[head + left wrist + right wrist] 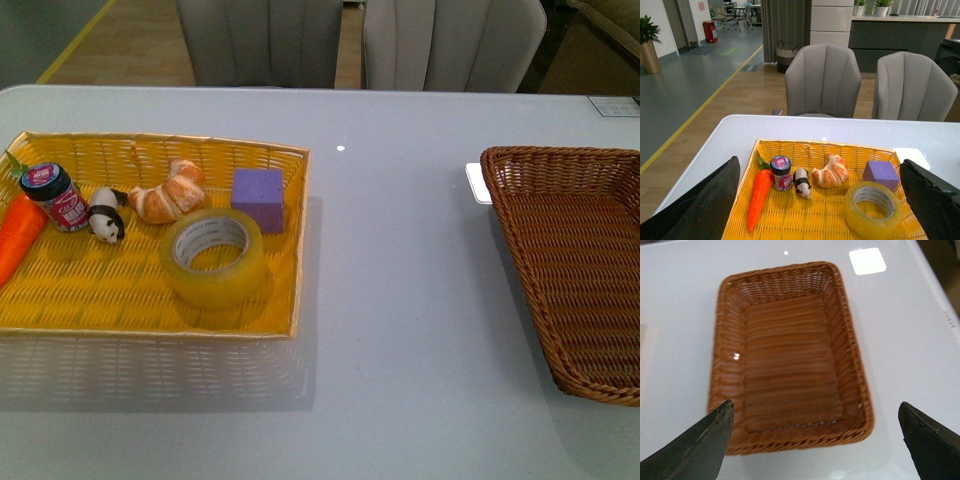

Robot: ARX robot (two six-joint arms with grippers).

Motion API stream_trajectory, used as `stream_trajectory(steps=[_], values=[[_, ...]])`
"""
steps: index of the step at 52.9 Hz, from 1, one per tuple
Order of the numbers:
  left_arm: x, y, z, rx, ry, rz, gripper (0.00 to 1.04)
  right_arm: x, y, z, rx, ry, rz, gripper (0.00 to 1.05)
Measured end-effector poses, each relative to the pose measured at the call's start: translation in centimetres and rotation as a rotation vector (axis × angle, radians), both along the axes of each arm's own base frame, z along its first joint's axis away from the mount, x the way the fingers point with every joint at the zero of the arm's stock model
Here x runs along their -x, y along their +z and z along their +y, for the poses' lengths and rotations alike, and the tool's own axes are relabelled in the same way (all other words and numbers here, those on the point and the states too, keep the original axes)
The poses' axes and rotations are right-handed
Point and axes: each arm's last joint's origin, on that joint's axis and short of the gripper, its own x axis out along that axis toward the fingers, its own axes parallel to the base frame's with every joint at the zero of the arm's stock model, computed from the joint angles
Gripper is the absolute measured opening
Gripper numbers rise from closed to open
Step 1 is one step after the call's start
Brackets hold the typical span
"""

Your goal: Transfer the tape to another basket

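Note:
The tape (212,258), a wide yellowish roll with a white printed core, lies flat in the near right part of the yellow tray basket (90,290). In the left wrist view the tape (873,209) sits low between the fingers of my open left gripper (820,165), which hangs above the tray and is empty. The dark brown wicker basket (585,280) stands empty at the table's right side. In the right wrist view my open, empty right gripper (815,404) hovers over the brown basket's (790,355) near end. Neither gripper shows in the front view.
The yellow tray also holds a carrot (18,238), a small jar (58,196), a panda figure (105,215), a croissant (170,192) and a purple block (258,198) just behind the tape. Two grey chairs (260,40) stand past the table's far edge.

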Motion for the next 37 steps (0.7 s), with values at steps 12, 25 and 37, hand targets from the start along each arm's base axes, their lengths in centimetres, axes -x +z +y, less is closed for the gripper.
stream_trajectory(steps=[12,25,37], values=[[0.0,0.0,0.0,0.000,0.000,0.000,0.96,-8.9,-3.6,-4.3,0.061,0.025,0.129,0.96],[0.0,0.0,0.0,0.000,0.000,0.000,0.96,-15.7,-8.5,-5.8,0.100,0.037,0.272,0.96],[0.0,0.0,0.0,0.000,0.000,0.000,0.96,-19.0,-11.5,-6.4,0.149,0.041,0.350,0.96]])
